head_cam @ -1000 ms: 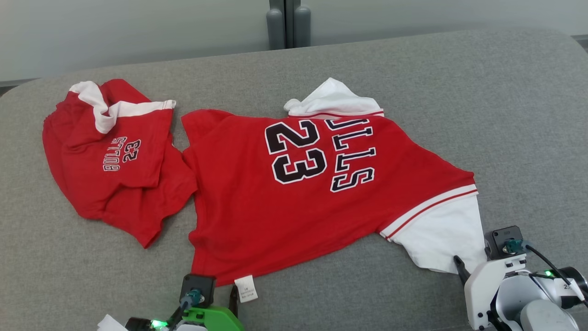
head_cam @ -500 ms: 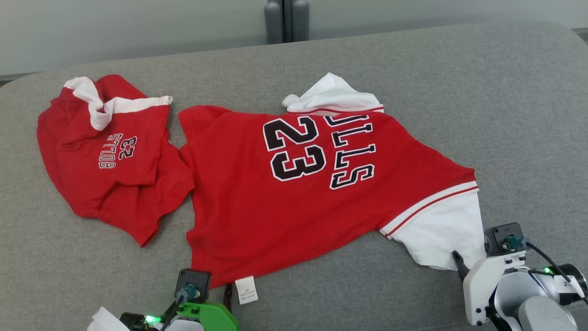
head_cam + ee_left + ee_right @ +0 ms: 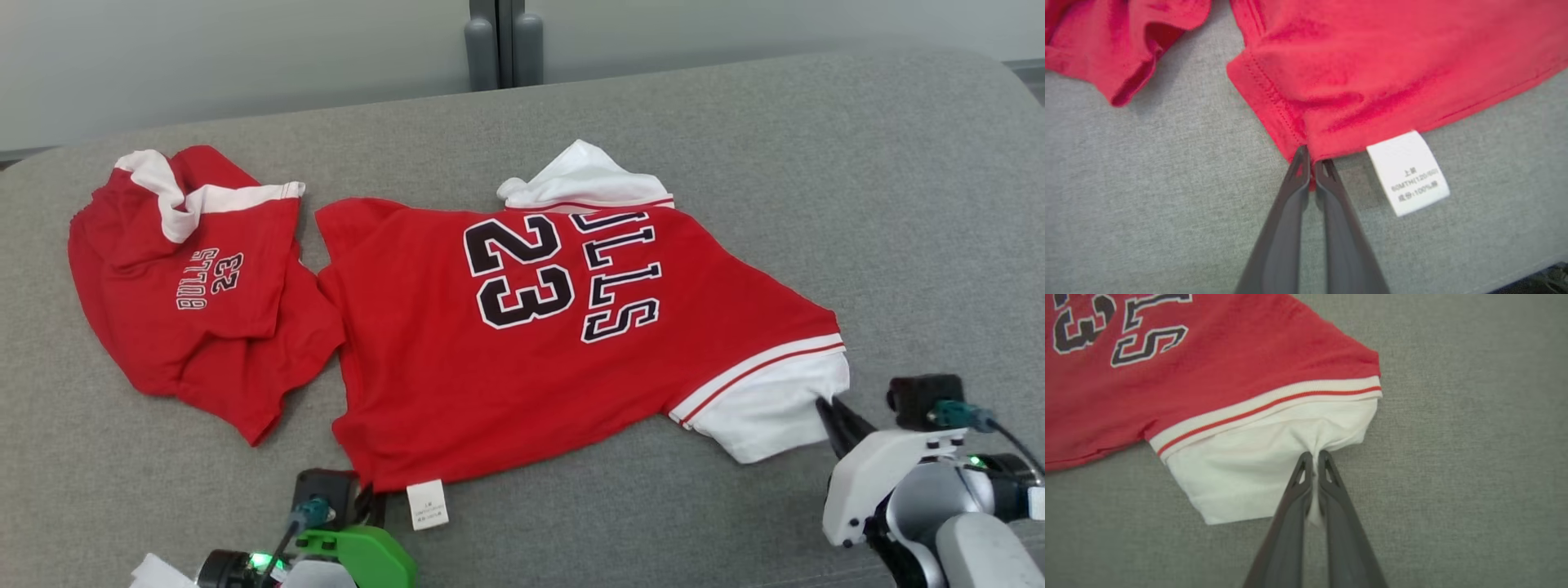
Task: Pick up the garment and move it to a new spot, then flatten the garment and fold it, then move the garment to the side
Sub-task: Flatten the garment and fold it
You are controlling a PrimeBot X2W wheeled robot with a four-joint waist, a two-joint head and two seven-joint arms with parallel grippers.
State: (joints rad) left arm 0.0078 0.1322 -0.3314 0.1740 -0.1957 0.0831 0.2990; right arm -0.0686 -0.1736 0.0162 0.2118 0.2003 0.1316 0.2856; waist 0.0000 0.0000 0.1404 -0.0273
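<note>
Leftward, a second red garment touches the jersey.

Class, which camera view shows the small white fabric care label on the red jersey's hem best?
Left wrist view: the white fabric care label is large, printed lines visible. Head view shows it tiny, print unreadable.

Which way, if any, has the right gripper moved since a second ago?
Yes. The right gripper went forward, up the head view, nearer the striped band, jaws now shut on the white sleeve.
</note>
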